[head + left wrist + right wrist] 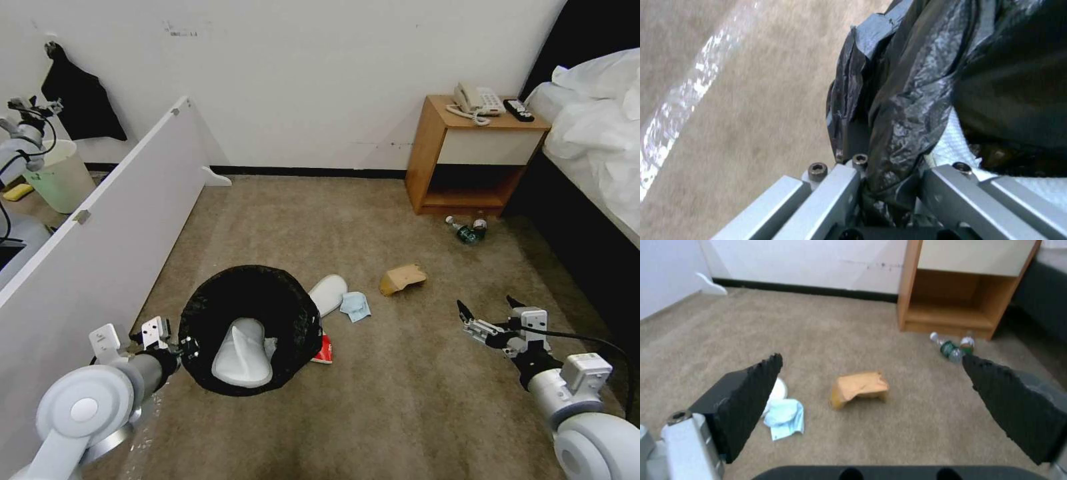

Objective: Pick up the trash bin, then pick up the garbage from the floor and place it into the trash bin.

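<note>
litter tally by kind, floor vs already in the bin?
Slippers: 2, one in the bin, one on the floor
Blue cloth: 1
Red packet: 1
Cardboard: 1
Bottles: 2
Crumpled whitish piece: 1, in the bin
Total: at least 8 (6 on the floor, at least 2 in the bin)

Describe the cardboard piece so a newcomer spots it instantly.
Start at the wooden nightstand by the bed. On the carpet in front of it, past the two plastic bottles, lies the cardboard piece: the only brown, folded item, to the right of the light-blue cloth.
</note>
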Controlling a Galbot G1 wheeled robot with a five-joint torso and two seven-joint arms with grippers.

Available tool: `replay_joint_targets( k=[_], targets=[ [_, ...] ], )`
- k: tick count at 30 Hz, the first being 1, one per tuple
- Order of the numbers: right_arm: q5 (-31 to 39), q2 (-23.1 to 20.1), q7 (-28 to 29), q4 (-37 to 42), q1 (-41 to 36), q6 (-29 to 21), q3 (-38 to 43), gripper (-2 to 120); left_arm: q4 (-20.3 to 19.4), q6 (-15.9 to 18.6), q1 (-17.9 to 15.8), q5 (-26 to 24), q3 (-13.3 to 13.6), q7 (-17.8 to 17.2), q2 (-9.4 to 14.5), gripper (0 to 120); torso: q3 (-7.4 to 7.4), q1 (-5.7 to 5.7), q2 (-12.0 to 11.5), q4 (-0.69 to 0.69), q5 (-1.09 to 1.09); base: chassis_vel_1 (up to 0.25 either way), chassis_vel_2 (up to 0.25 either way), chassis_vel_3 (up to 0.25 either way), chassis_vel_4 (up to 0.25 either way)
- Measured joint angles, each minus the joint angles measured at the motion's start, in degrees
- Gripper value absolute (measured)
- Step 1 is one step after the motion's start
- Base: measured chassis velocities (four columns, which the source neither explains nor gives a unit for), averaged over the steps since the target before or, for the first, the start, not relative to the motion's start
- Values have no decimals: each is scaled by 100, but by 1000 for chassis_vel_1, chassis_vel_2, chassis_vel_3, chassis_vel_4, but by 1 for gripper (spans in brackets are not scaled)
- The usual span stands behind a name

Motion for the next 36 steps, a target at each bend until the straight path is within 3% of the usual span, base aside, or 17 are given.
replay_joint_targets(
  k=[5, 10, 19, 36],
  targets=[
    [-243, 181, -99, 16, 28, 90, 6, 100, 53, 1, -235, -103, -87, 14, 146, 0, 0, 0, 0, -1, 2, 0, 0, 0, 0],
    [-442, 425, -165, 58, 30, 136, 21, 100, 13, -3, -146, 100, -86, 146, 198, 0, 0, 0, 0, 0, 0, 0, 0, 0, 0],
    [-546, 750, -249, 104, -58, 196, 54, 100, 0, -112, 39, 1269, -21, 754, 179, 0, 0, 0, 0, 0, 0, 0, 0, 0, 0],
    [-624, 980, -382, 193, -244, 267, 178, 100, 56, -240, -27, 1588, 230, 819, 94, 0, 0, 0, 0, 0, 1, 0, 0, 0, 0]
  ],
)
